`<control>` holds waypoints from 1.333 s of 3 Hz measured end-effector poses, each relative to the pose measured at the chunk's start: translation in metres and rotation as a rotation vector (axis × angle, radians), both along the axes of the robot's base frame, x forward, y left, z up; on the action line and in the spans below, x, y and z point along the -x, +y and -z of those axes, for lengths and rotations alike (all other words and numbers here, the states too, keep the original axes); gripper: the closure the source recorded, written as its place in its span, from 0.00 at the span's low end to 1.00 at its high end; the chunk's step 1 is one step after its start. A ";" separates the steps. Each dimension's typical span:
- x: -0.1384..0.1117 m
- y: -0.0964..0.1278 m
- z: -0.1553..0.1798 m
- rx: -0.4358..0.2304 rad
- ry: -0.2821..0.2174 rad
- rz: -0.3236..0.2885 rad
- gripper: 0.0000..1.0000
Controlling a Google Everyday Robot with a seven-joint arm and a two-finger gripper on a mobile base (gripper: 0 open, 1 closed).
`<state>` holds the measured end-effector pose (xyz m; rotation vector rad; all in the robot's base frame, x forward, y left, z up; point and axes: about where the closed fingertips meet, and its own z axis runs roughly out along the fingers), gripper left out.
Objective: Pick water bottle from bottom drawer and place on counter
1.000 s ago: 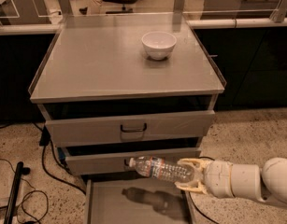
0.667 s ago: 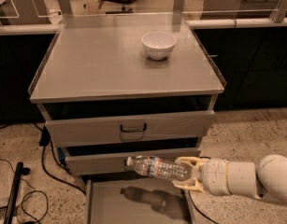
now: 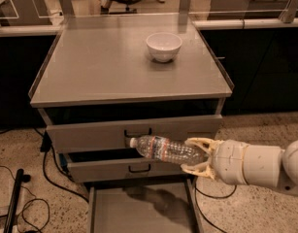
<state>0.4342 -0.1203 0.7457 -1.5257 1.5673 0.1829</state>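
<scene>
The water bottle [image 3: 163, 148] is a clear ribbed bottle with a white cap and a label band. It lies level in the air, cap to the left, in front of the two handled drawers. My gripper [image 3: 196, 154] comes in from the right on a white arm and is shut on the bottle's base end. The bottom drawer [image 3: 139, 212] is pulled out below it, its grey floor bare with the bottle's shadow on it. The counter [image 3: 105, 67] is the flat grey cabinet top above.
A white bowl [image 3: 163, 46] stands on the counter's back right part. Two grey drawers with dark loop handles [image 3: 138, 132] sit under the counter. Black cables [image 3: 46, 174] and a dark pole lie on the floor at left. Glass partitions stand behind the cabinet.
The gripper has lifted the bottle from just above the open bottom drawer up to the level of the handled drawers, with a slight shift to the left.
</scene>
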 end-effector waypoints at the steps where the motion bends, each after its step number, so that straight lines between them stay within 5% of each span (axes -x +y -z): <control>1: -0.013 -0.008 -0.048 -0.052 -0.042 0.099 1.00; 3: -0.024 -0.007 -0.104 -0.269 -0.105 0.224 1.00; 4: -0.028 -0.003 -0.108 -0.263 -0.113 0.219 1.00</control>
